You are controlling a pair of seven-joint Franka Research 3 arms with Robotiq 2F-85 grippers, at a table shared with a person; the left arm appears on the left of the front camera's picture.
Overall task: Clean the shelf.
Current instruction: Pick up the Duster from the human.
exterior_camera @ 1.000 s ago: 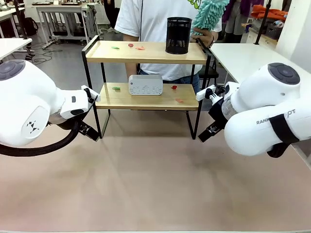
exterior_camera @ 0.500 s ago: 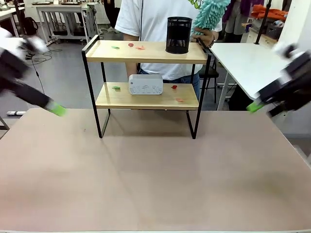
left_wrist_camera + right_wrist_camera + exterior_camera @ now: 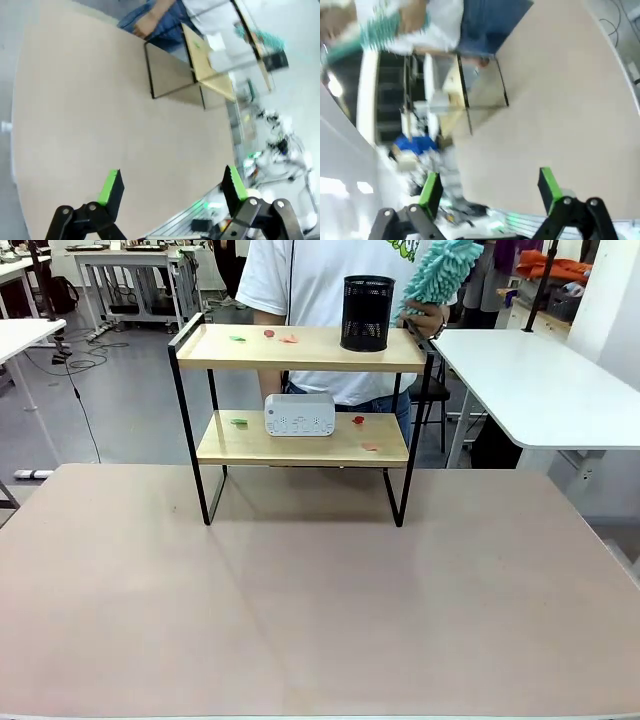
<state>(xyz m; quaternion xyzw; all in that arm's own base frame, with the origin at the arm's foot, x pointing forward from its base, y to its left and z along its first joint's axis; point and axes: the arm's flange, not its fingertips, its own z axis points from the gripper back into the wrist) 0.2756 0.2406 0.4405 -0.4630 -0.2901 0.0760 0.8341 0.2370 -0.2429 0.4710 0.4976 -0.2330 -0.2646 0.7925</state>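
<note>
The shelf (image 3: 310,347) looks light and stiff, best held by its frame (image 3: 191,440); left fingers (image 3: 112,182) and right fingers (image 3: 547,182) stand apart, empty.

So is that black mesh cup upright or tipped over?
Upright: the black mesh cup stands on its base on the top board of the shelf, open rim up.

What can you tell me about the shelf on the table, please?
The shelf is a two-tier rack: two light wooden boards in a thin black metal frame, upright on four legs at the far side of the table. A black mesh cup and red and green scraps sit on top; a white box and more scraps lie on the lower board.
</note>
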